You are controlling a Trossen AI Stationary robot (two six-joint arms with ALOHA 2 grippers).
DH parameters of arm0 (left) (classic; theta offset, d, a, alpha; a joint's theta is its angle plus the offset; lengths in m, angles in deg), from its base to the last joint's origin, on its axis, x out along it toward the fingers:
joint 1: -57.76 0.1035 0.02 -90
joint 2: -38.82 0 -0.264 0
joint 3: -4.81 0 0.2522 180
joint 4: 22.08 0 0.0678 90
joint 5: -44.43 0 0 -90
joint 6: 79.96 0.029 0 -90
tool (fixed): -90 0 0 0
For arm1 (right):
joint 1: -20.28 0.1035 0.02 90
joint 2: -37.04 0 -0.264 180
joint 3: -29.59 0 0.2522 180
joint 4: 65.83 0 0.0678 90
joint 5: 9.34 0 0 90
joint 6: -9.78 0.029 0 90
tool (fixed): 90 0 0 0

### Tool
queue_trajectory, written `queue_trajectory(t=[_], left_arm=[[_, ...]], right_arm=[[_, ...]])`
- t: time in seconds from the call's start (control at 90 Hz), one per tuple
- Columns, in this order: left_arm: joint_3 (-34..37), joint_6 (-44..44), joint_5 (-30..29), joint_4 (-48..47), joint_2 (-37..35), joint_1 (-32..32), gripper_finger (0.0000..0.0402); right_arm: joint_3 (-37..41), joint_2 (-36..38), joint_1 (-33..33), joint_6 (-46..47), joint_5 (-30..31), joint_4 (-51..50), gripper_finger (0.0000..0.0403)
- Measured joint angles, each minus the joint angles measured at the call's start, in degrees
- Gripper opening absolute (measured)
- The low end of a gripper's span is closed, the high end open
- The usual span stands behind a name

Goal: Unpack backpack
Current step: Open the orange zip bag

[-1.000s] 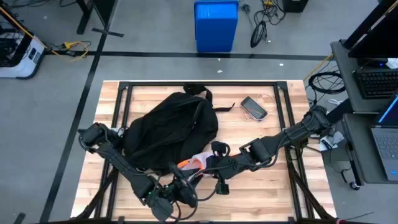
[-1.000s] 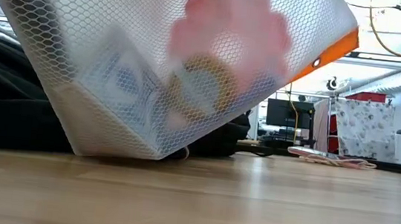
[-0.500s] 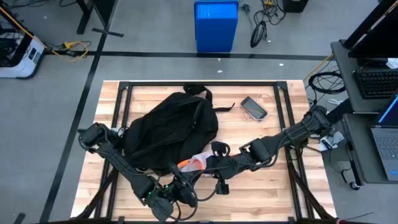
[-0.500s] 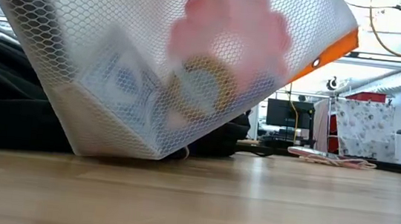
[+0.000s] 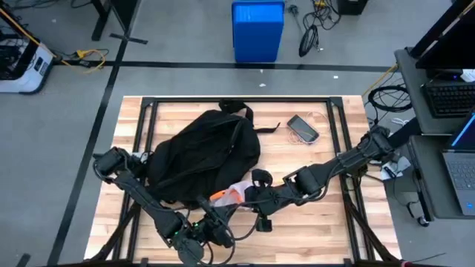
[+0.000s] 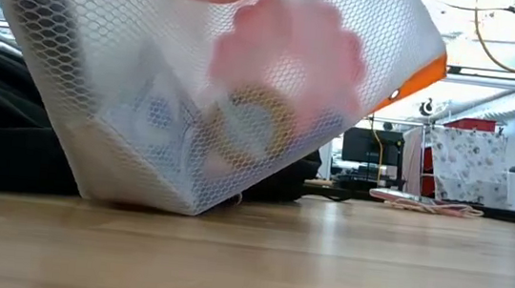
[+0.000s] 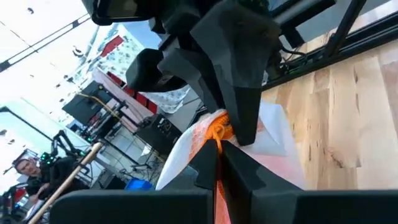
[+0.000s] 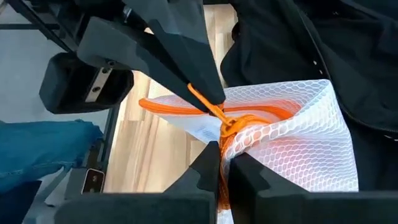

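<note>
Hands, left [image 8: 208, 99] and right [image 7: 239, 134], apparently both clamped pouch [image 5: 231, 193] cord, beside backpack [image 5: 204, 156] mouth on counter [image 5: 312, 159].

Both arms are matte black, chunky jointed segments with loose black cables looped round the wrists. Left gripper [image 8: 208, 102] has flat angular wedge fingers; right gripper [image 7: 239, 134] looks the same, with a boxy housing behind it.
</note>
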Motion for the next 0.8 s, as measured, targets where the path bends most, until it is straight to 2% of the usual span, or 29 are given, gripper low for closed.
queue_trajectory(t=[0.533, 0.8], left_arm=[[0.0, 0.0, -0.9, -1.7, 0.0, 0.0, 0.0000], [-0.1, -0.4, -3.9, -5.0, 0.0, -0.1, 0.0000]], right_arm=[[0.0, 0.5, 5.2, 0.8, 0.6, 0.5, 0.0000], [0.1, 0.6, 7.7, 3.3, -0.2, -0.3, 0.0000]])
